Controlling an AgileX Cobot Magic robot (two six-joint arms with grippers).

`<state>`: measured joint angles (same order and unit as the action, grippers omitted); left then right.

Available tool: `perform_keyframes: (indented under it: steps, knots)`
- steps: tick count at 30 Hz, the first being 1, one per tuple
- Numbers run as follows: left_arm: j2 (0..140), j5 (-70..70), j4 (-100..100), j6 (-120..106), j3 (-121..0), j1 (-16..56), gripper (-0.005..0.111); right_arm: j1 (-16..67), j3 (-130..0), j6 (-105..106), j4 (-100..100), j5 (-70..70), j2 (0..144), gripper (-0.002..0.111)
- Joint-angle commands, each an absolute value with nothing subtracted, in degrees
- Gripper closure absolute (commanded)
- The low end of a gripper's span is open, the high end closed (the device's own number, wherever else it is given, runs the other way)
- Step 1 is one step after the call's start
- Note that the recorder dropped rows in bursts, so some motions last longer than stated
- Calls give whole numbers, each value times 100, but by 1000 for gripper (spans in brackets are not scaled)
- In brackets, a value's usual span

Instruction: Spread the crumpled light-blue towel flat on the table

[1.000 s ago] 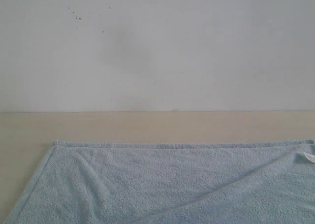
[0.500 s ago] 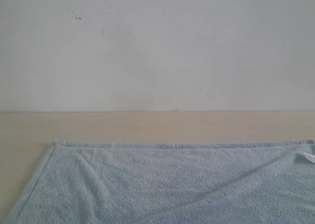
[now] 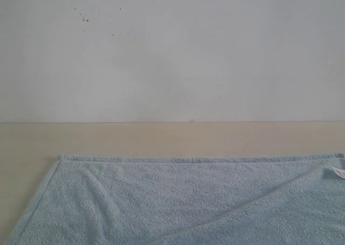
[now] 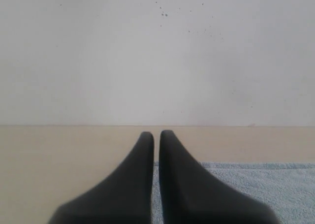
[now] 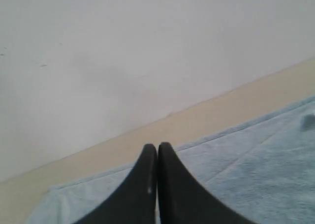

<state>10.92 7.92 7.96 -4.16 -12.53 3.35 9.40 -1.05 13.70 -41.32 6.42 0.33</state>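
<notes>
Large pale-blue fluffy terry towel [image 3: 178, 202] hasn't shifted in the last sec. It lies mostly flat on the pale beige wood-look table [image 3: 161, 140], far hem parallel to the speckled white wall [image 3: 215, 51], w/ one diagonal fold [image 3: 242, 204] left. Left claw [image 4: 156, 135] & right claw [image 5: 157, 147] are both shut, empty, aimed at the wall. Task prob. nearly done.

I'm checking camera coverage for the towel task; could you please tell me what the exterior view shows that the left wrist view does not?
Only the exterior view: the towel's white tag and its diagonal fold; no gripper appears. Only the left wrist view: the left gripper, its dark jaws shut and empty. Both: the towel's far hem, the table and the speckled wall.
</notes>
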Motion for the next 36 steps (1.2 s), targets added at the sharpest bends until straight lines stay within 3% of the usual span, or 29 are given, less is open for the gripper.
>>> perform_keyframes:
  steps: [1, 5, 8, 29, 36]
  knots:
    - [1074, 759, 840, -440, -1235, 311, 103, 614, 0, -1181, -1289, 759, 0, 109]
    - [1074, 758, 840, -440, -1235, 311, 103, 510, 0, -1587, -166, 1995, 0, 109]
    - [1074, 748, 840, -440, -1235, 311, 103, 510, 0, -815, -165, 1747, 0, 109]
    - [1074, 842, 826, -440, -1220, 311, 103, 510, 0, -814, -176, 1863, 0, 109]
    - [175, 1321, 753, -761, -552, 224, 103, 510, 0, -814, -176, 1863, 0, 109]
